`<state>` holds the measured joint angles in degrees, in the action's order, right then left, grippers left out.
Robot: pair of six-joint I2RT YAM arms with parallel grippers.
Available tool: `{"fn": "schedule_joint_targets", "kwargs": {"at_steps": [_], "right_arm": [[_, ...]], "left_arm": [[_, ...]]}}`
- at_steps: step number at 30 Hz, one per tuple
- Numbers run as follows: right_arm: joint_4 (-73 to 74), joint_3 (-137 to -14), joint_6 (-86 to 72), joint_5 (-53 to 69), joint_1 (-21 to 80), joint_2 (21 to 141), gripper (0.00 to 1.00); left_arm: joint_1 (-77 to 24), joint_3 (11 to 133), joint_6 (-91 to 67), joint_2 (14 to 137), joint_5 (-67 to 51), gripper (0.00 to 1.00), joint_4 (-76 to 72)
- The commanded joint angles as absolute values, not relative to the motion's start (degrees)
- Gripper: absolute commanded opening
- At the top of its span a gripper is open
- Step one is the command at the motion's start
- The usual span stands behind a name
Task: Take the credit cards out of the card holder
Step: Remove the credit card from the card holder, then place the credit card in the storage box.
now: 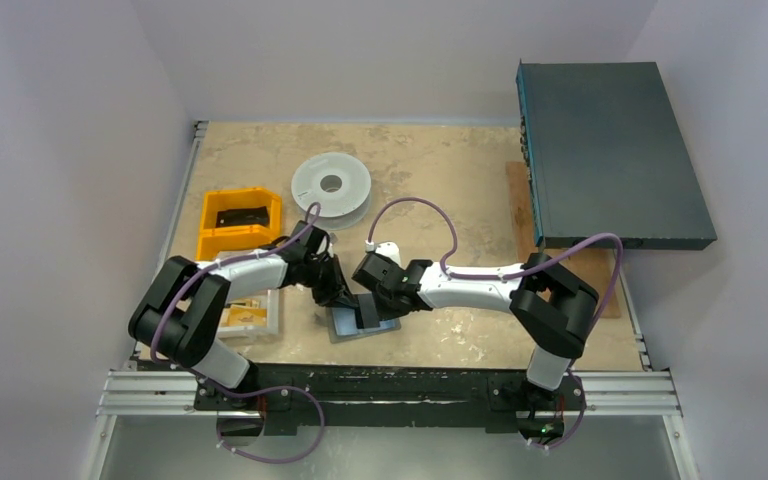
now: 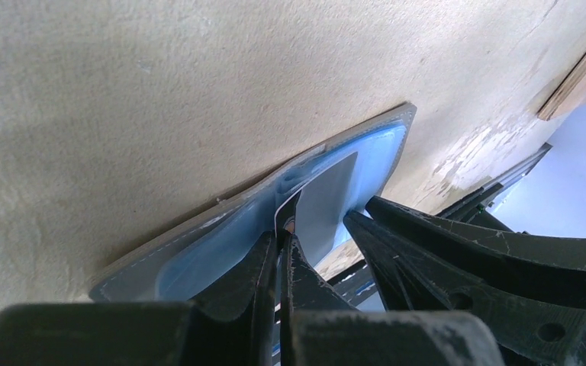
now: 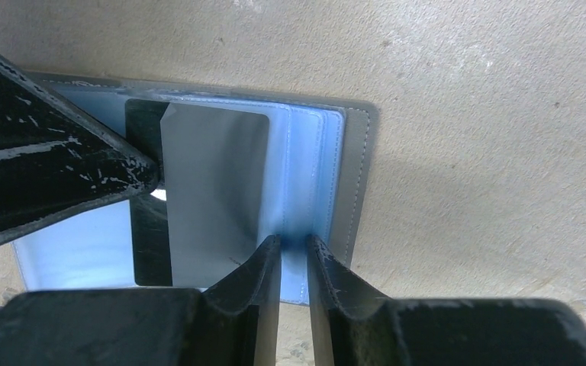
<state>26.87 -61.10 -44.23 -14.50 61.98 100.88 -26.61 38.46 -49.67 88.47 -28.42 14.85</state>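
Observation:
The slate-grey card holder [image 1: 344,329] lies open on the table near the front edge, its blue plastic sleeves [image 3: 313,175] facing up. A silver credit card [image 3: 214,191] sticks halfway out of a sleeve, over a dark card [image 3: 146,244]. My left gripper [image 2: 282,232] is shut on the edge of a dark, white-rimmed card [image 2: 288,210] that stands up from the holder [image 2: 160,263]. My right gripper [image 3: 294,240] has its tips down on the sleeves beside the silver card. Its jaws stand a narrow gap apart. From above, both grippers [image 1: 345,297] [image 1: 371,310] meet over the holder.
A pale grey round spool [image 1: 331,185] lies at the back. Yellow bins [image 1: 238,222] with a black item stand at the left, a clear box [image 1: 252,316] in front of them. A large dark teal case [image 1: 610,150] overhangs a wooden board [image 1: 520,200] at the right.

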Motion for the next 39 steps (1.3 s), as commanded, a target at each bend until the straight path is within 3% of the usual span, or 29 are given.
{"fn": "schedule_joint_targets", "kwargs": {"at_steps": [1,11,28,31,39], "right_arm": [[28.9,-57.0,-45.0,-14.8,61.9,105.5,0.16],[27.8,-56.7,-44.9,-13.6,61.9,105.3,0.15],[25.3,-59.2,-43.5,-11.7,61.5,98.6,0.16],[25.5,-62.3,-42.6,-12.0,61.4,95.9,0.22],[22.6,-66.1,-40.2,-13.4,61.4,85.6,0.51]], "left_arm": [[-25.3,37.6,-46.8,86.6,-24.2,0.0,17.9],[-23.7,37.1,-45.5,83.0,-23.9,0.0,20.6],[-21.7,42.4,-40.6,66.1,-19.0,0.0,36.9],[-21.6,44.4,-40.8,64.4,-18.0,0.0,39.0],[-19.2,51.2,-41.6,62.2,-13.6,0.0,43.4]]}}
